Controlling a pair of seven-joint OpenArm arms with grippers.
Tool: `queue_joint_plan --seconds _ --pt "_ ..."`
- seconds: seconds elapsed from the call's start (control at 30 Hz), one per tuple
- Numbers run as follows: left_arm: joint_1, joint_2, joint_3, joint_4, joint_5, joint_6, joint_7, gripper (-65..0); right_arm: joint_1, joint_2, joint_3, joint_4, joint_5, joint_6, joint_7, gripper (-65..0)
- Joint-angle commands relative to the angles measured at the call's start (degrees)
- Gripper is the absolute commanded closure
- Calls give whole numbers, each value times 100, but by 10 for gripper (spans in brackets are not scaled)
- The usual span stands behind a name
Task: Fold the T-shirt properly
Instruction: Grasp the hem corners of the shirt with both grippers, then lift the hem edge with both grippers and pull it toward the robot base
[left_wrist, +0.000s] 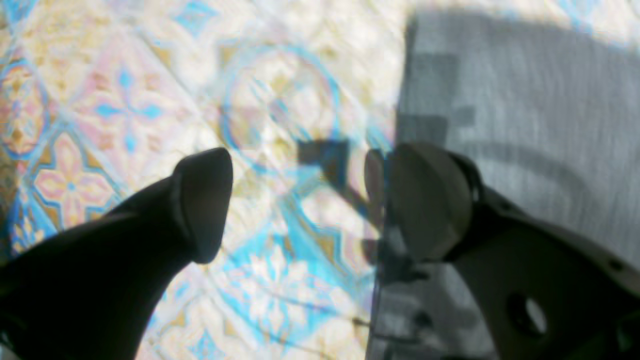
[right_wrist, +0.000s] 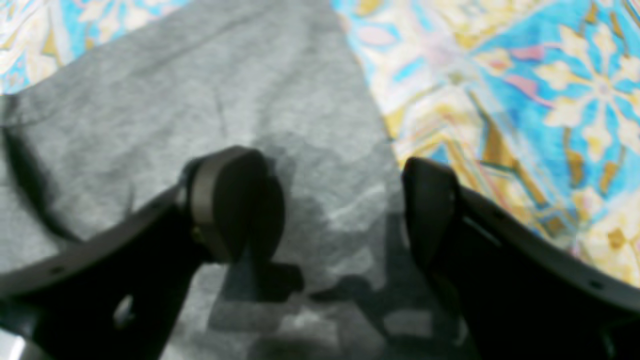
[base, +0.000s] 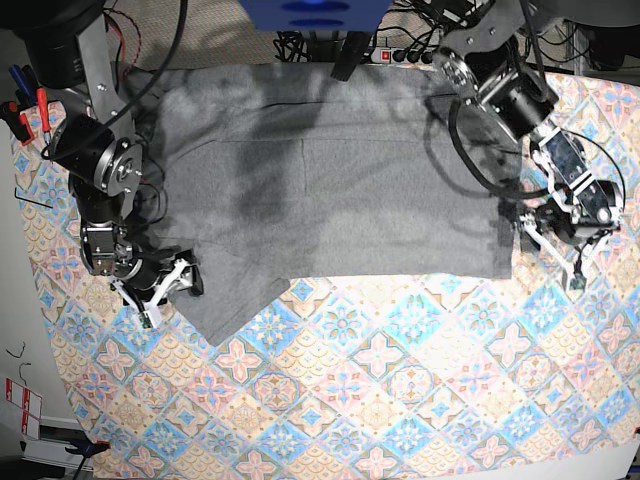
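Observation:
The grey T-shirt lies spread flat across the back half of the patterned tablecloth, one sleeve pointing to the front left. In the base view my right gripper sits low at that sleeve's outer edge. It is open in the right wrist view, with grey cloth under the gap and one finger near the shirt's edge. My left gripper is at the shirt's right-hand corner. It is open and straddles the shirt's edge, one finger over tablecloth and one over grey fabric.
The tablecloth covers most of the table. A power strip with cables and a blue object lie behind the shirt. Pens or tools stick up at the far left edge.

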Motion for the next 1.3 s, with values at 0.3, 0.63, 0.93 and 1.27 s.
queue_joint_plan --seconds 0.3,0.63,0.93,1.27 --pt "-843 -313 49 -1584 -136 -28 -569 -510 -31 -40 -32 -88 -204 230 -454 -457" --pt "-1071 -471 41 -3544 -136 -28 -1580 -510 -31 -40 -32 -88 -204 230 -463 -457" --pt "-878 -559 67 -3931 -127 -28 -1527 -250 -31 -286 -129 -123 -222 318 -674 -427" --pt "-438 -515 76 -3922 -127 -28 -1519 -63 -40 -523 -542 -88 -204 323 -876 -175"
